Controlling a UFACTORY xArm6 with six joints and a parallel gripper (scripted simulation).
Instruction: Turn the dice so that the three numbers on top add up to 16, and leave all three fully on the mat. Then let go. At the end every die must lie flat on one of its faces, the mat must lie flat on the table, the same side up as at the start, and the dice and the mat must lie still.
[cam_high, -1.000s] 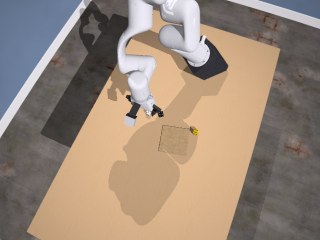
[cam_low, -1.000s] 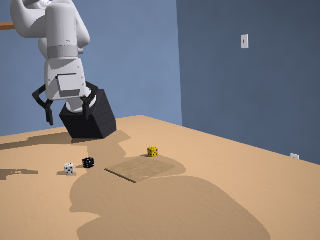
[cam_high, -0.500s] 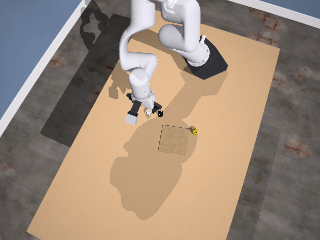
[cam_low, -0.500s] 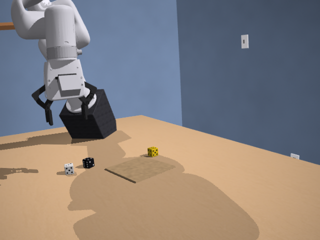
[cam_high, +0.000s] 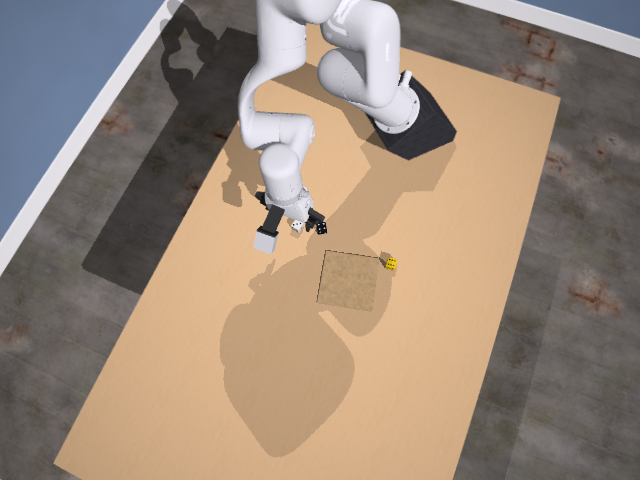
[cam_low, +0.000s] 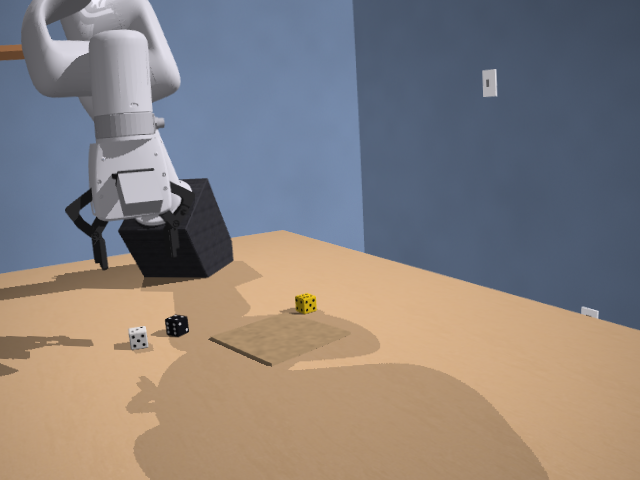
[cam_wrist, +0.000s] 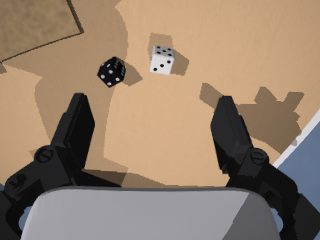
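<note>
Claw (cam_high: 285, 212) (cam_low: 139, 262) (cam_wrist: 153, 109) stands wide, nothing between its fingers, above the worktop (cam_high: 413, 361) (cam_low: 465, 330) (cam_wrist: 165, 140). White die (cam_high: 296, 225) (cam_low: 138, 338) (cam_wrist: 162, 60) and black die (cam_high: 321, 227) (cam_low: 176, 325) (cam_wrist: 111, 72) lie near each other, off the mat (cam_high: 347, 281) (cam_low: 279, 336) (cam_wrist: 35, 25). Yellow die (cam_high: 391, 264) (cam_low: 305, 303) lies just beside the mat, also off it.

Tops: yellow appears 6, white appears 3, black probably 4; if so, the sum falls short of 16 and a turn is needed.

Handling (estimate): dice light, rigid, hardly fragile; smooth faces may slip under a skewed grip. Take each across two opposite upright faces, pads square to them. White and black have room between them, but a wide finger could nudge the neighbour. Mat looks thin and light, easily dragged; lower dice gently.
</note>
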